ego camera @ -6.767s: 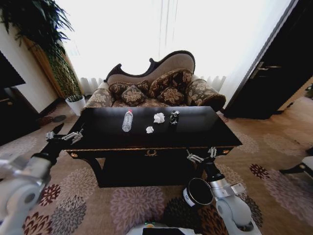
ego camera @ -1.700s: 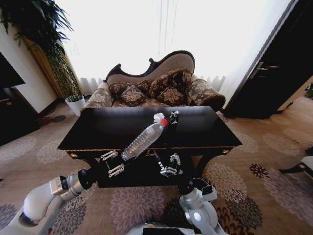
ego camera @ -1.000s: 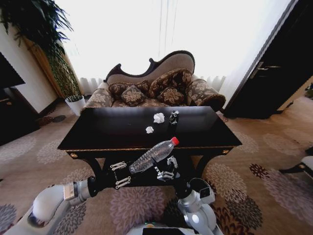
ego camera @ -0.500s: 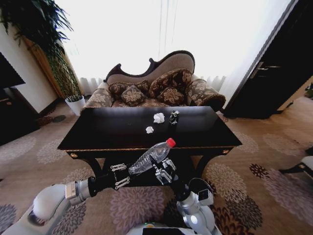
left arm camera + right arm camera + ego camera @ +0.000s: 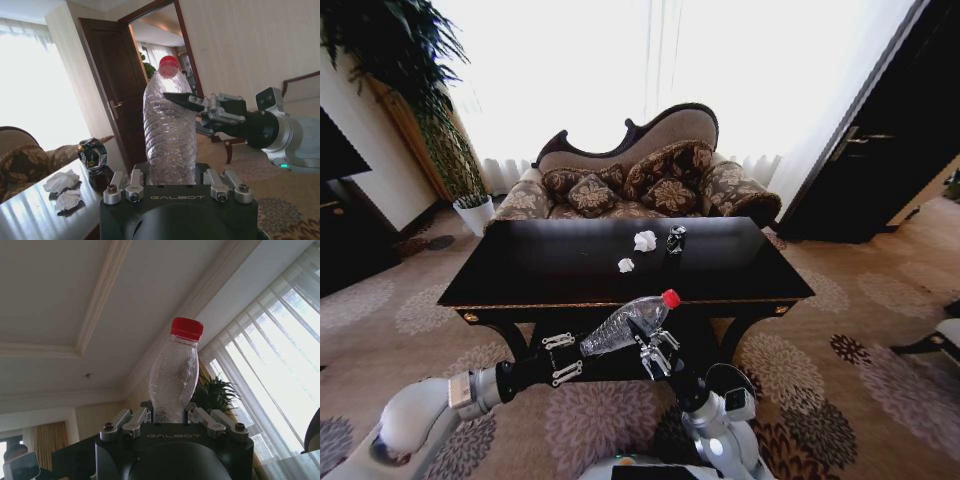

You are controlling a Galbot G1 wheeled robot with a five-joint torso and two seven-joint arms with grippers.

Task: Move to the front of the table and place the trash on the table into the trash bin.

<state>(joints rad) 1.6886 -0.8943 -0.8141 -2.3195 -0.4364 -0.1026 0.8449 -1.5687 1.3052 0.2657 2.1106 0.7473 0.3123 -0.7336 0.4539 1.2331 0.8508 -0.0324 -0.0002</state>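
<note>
1 clear plastic bottle (image 5: 624, 326) with a red cap is held in the air just in front of the near edge of the bench (image 5: 520, 268), tilted with its cap up and to the right. The left claw (image 5: 558, 358) is clamped on the bottle's base end. The right claw (image 5: 655, 352) is placed at the bottle's neck end, with a finger (image 5: 186, 100) on either side of the bottle; it is pressed against the plastic. On the far middle of the bench top 2 crumpled white paper wads (image 5: 645, 240) are seen, 1 nearer than the other, and 1 small dark can (image 5: 676, 239) stands just right of the farther wad. 1 round black trash bin (image 5: 731, 379) is partly seen on the carpet at the near right, behind the right arm.
</note>
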